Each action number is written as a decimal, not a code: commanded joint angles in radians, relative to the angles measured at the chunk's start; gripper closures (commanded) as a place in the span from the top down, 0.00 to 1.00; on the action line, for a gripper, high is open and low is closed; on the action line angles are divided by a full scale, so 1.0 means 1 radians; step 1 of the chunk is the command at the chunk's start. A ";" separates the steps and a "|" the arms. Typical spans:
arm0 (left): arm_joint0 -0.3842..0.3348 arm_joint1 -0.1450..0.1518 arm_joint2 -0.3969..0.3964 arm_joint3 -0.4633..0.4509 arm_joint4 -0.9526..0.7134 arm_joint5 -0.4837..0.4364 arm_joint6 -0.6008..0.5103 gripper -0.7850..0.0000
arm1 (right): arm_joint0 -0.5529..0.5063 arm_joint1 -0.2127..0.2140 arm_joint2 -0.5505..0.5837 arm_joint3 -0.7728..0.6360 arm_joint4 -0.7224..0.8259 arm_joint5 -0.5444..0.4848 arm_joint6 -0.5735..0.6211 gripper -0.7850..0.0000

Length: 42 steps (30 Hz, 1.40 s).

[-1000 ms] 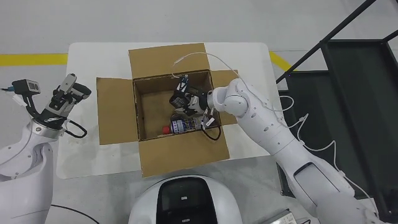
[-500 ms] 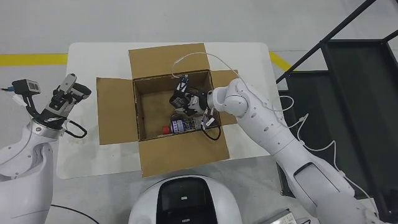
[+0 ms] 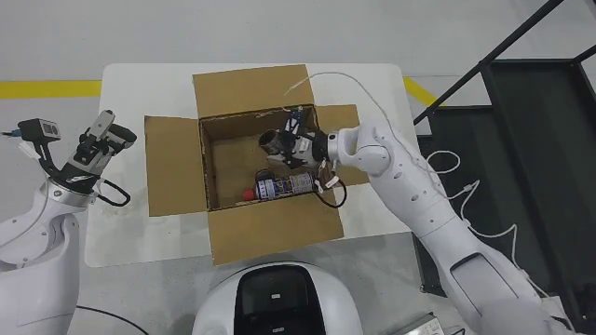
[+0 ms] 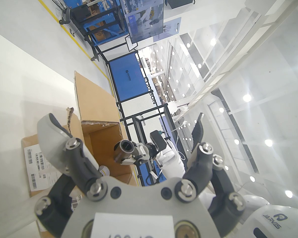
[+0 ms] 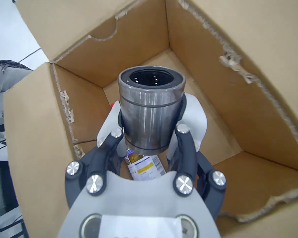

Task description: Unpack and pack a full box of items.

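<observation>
over the open box (image 5: 238, 38), right jaws clamp the steel cylinder (image 5: 151, 110) between them; left jaws wide.

Glossy white arms (image 3: 410, 195), thin cables (image 3: 328, 75), grey silver-screwed right tool (image 5: 151, 110)

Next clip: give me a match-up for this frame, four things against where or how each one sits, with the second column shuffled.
1. metal cylinder
2. bottle
3. left end effector
4. cardboard box

A. open, holding nothing, off to the side of the box
B. flaps spread, standing on the white table
C. lying on its side on the box floor
D. clamped in the right end effector

Pairs: 1-D, 2-C, 3-A, 4-B.
</observation>
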 commanded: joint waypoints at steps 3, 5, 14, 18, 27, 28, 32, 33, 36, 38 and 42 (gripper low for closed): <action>0.000 0.000 0.000 0.000 0.000 0.000 0.000 1.00 | -0.176 0.049 0.233 -0.088 -0.039 -0.026 -0.196 0.00; 0.000 0.000 0.000 0.000 0.000 0.000 0.000 1.00 | -0.268 0.065 0.328 -0.138 -0.068 -0.015 -0.279 0.00; 0.000 0.000 0.000 0.000 0.000 0.000 0.000 1.00 | -0.450 0.090 0.502 -0.186 -0.106 0.019 -0.447 0.00; 0.000 0.000 0.000 0.000 0.000 0.000 0.000 1.00 | -0.450 0.090 0.502 -0.186 -0.106 0.019 -0.447 0.00; 0.000 0.000 0.000 0.000 0.000 0.000 0.000 1.00 | -0.450 0.090 0.502 -0.186 -0.106 0.019 -0.447 0.00; 0.000 0.000 0.000 0.000 0.000 0.000 0.000 1.00 | -0.451 0.090 0.502 -0.186 -0.109 0.025 -0.445 0.00; 0.000 0.000 0.000 0.000 0.000 0.000 0.000 1.00 | -0.453 0.087 0.498 -0.182 -0.101 0.115 -0.453 0.00; 0.000 0.000 0.000 0.000 0.000 0.000 0.000 1.00 | -0.455 0.088 0.508 -0.174 -0.095 0.126 -0.466 0.00; 0.000 0.000 0.000 0.000 0.000 0.000 0.000 1.00 | -0.468 0.092 0.539 -0.121 -0.099 0.147 -0.513 0.00; 0.000 0.000 0.000 0.000 0.000 0.000 0.000 1.00 | -0.475 0.093 0.557 -0.071 -0.079 0.141 -0.546 0.00; 0.000 0.000 0.000 0.000 0.000 0.000 0.000 1.00 | -0.468 0.097 0.575 0.038 -0.093 0.126 -0.617 0.00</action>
